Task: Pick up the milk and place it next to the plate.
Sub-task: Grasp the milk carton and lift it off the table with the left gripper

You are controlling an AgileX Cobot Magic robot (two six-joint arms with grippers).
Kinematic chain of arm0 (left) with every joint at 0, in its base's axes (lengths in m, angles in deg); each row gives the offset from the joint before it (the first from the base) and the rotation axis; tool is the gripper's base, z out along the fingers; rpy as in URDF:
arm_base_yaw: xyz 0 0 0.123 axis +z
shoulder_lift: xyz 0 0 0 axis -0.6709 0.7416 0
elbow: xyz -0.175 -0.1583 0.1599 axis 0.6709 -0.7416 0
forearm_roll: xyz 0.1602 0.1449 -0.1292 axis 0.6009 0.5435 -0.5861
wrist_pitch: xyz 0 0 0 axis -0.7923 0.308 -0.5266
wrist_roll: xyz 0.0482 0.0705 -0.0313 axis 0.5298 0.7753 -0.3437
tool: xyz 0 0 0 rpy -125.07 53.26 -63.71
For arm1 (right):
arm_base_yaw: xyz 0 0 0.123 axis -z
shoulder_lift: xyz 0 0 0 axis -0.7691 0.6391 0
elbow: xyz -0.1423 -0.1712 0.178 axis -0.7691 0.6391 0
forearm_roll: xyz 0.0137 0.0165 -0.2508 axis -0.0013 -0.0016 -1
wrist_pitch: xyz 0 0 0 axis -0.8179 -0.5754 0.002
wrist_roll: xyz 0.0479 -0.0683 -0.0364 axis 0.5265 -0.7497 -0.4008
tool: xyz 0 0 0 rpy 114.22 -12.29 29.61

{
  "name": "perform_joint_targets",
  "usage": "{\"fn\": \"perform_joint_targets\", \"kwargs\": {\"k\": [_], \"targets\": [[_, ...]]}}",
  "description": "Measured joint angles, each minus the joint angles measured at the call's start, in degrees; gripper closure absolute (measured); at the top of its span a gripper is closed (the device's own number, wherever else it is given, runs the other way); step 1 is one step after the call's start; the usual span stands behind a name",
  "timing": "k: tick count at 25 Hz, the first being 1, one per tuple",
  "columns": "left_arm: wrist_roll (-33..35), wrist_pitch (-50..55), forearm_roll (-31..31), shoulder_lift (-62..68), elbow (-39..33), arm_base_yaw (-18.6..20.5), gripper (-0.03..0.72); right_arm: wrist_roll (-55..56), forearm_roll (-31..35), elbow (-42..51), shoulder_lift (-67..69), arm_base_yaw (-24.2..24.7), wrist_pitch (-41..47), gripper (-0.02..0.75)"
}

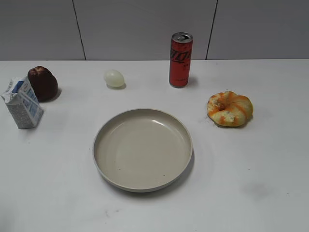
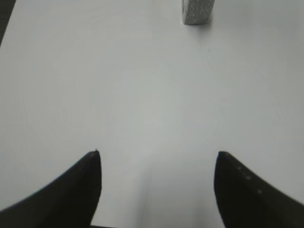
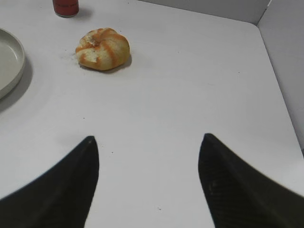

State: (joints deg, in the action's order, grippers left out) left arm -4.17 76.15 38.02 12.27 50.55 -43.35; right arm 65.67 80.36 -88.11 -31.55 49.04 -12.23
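Observation:
The milk (image 1: 21,103) is a small white-and-blue carton with speckled grey sides, standing at the far left of the table. Its base also shows at the top of the left wrist view (image 2: 196,11). The plate (image 1: 143,186), a large round beige-grey dish, sits at the table's middle; its rim shows in the right wrist view (image 3: 14,66). My left gripper (image 2: 158,154) is open and empty over bare table, well short of the milk. My right gripper (image 3: 149,137) is open and empty over bare table. Neither gripper shows in the exterior view.
A dark brown fruit (image 1: 43,83) stands just behind the milk. A pale egg (image 1: 114,78) and a tall red can (image 1: 180,60) stand at the back. An orange-striped bun (image 1: 230,108) lies right of the plate. A grey wall bounds the table's right edge (image 3: 285,57).

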Motion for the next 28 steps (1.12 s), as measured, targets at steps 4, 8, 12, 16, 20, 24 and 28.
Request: {"fn": "perform_joint_targets", "kwargs": {"k": [4, 8, 12, 16, 20, 24, 28], "targets": [[0.1, -1.59, -2.3, 11.6, 6.99, 0.0, 0.133, 0.0, 0.0, 0.0, 0.0, 0.0, 0.0, 0.238], [0.87, -2.0, -5.11, 23.8, 15.44, 0.0, 0.114, 0.0, 0.0, 0.0, 0.0, 0.0, 0.0, 0.238], [2.55, -1.86, -6.98, 35.53, 23.82, 0.0, 0.073, 0.0, 0.0, 0.0, 0.0, 0.0, 0.0, 0.238], [3.0, -0.25, -6.98, 45.85, 31.58, 0.0, 0.067, 0.0, 0.0, 0.0, 0.0, 0.0, 0.0, 0.238], [3.05, 1.59, -6.46, 55.55, 39.13, -1.35, 0.067, 0.0, 0.0, 0.0, 0.0, 0.0, 0.0, 0.238], [2.53, 4.17, -2.3, 64.21, 47.55, -4.46, 0.069, 0.0, 0.0, 0.0, 0.0, 0.0, 0.0, 0.238], [0.59, 7.17, 0.65, 71.73, 54.27, -5.08, 0.071, 0.0, 0.0, 0.0, 0.0, 0.0, 0.0, 0.238]]}}
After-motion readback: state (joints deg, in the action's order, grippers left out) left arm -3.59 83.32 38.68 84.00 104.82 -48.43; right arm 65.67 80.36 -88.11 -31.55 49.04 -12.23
